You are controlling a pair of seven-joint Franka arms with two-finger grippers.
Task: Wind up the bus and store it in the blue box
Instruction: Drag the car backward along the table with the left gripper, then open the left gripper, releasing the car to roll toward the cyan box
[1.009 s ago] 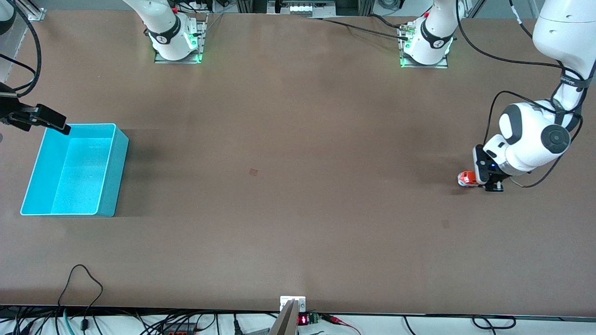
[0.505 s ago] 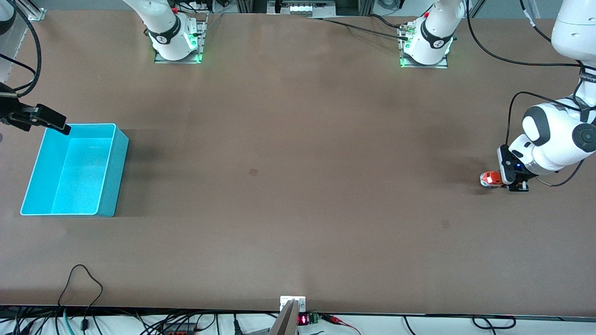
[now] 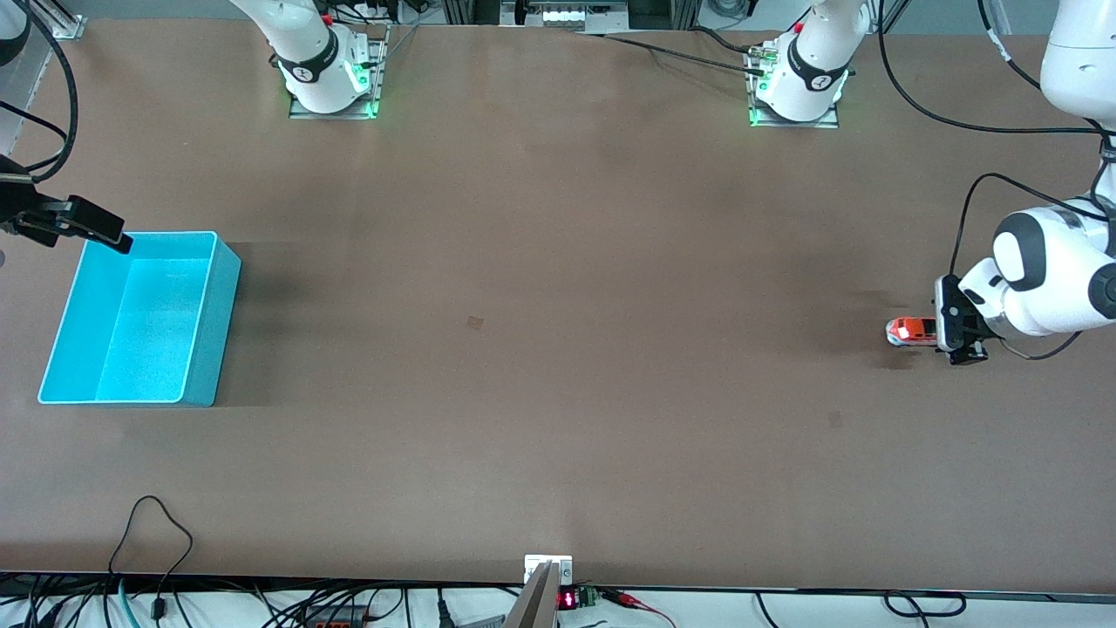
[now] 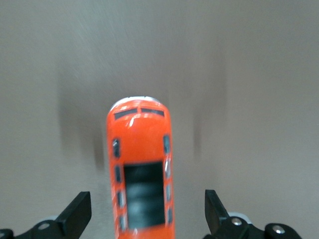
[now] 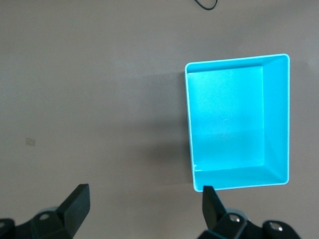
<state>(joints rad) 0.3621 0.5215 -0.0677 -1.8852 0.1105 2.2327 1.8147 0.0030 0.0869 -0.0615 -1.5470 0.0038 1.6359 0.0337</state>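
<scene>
Left gripper fingers spread, clear of bus | right gripper fingers wide, empty

A wide brown table with cables along its edge.

One bus, one blue box, two arms, two hands, one table
</scene>
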